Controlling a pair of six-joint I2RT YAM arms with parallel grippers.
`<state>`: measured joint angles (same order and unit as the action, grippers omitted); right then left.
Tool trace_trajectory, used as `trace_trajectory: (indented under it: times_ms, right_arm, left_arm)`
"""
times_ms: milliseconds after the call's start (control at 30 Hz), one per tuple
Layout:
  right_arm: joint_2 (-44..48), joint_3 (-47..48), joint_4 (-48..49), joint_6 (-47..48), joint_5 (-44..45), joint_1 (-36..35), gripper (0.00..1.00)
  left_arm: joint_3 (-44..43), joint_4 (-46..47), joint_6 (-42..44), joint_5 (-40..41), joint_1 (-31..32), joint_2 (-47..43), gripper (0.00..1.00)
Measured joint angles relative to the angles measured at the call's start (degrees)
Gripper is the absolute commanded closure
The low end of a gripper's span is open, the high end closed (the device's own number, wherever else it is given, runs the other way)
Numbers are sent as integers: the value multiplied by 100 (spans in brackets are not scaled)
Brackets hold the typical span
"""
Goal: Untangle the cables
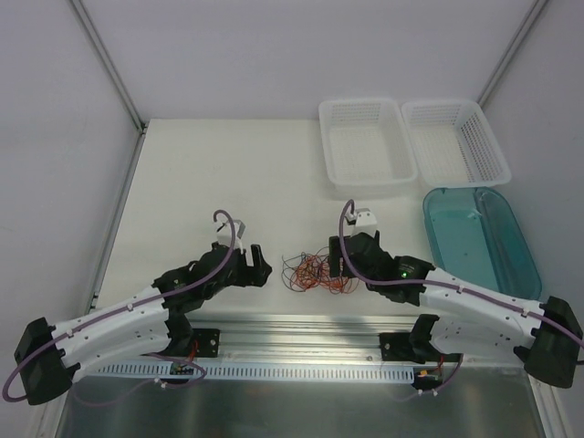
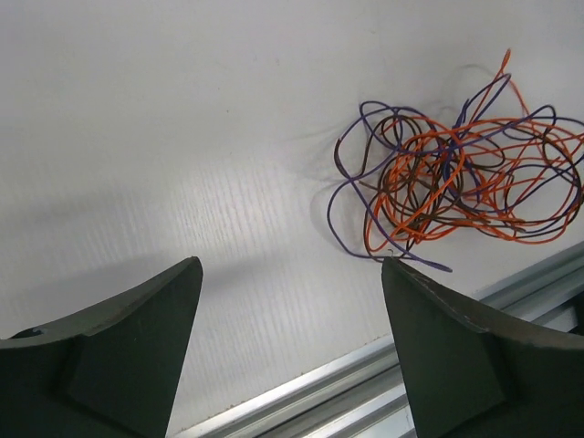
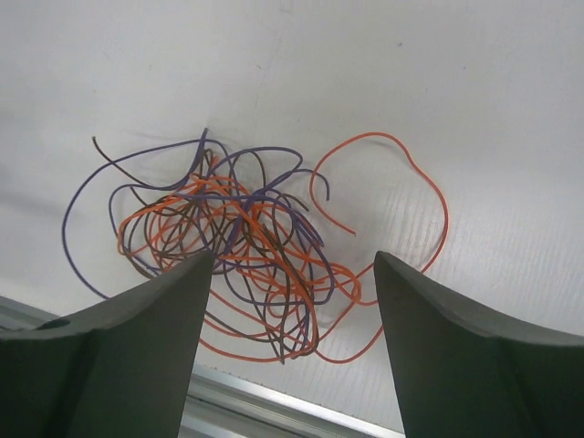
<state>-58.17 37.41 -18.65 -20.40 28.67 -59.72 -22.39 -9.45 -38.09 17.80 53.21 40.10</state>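
Observation:
The cables [image 1: 315,271] lie in one loose tangle of thin orange, purple and dark brown strands on the white table, between my two grippers. My left gripper [image 1: 259,261] is just left of the tangle. In the left wrist view it [image 2: 290,265] stands open with only bare table between its fingers, and the cables [image 2: 447,164] lie up and to the right of them. My right gripper [image 1: 336,260] is at the tangle's right side. It [image 3: 295,257] is open above the cables [image 3: 239,219], with strands lying on the table below the gap and one orange loop trailing right.
Two empty white baskets [image 1: 365,146] [image 1: 456,141] stand at the back right. A teal tray [image 1: 474,242] sits behind the right arm. An aluminium rail [image 1: 301,333] runs along the table's near edge, close to the tangle.

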Motion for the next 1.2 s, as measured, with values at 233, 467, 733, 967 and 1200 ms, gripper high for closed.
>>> trace_trajectory:
  times_ms: [233, 467, 733, 967, 1200]
  right_arm:
    - [551, 251, -223, 284, -295, -22, 23]
    - [564, 289, -240, 400, -459, -81, 20]
    - [330, 286, -168, 496, -553, -118, 5]
    - [-221, 214, 214, 551, -542, -127, 5]
    - [-1147, 57, 619, 538, -527, -127, 19]
  left_arm:
    - [-581, -28, -205, -474, 0, 1097, 26]
    - [-846, 330, -933, -859, 13, 2179, 38]
    - [-879, 586, -1467, -901, 164, 2907, 62]
    - [-957, 798, -1606, -909, 258, 3156, 100]
    - [-955, 909, -1574, -935, 271, 3141, 100]
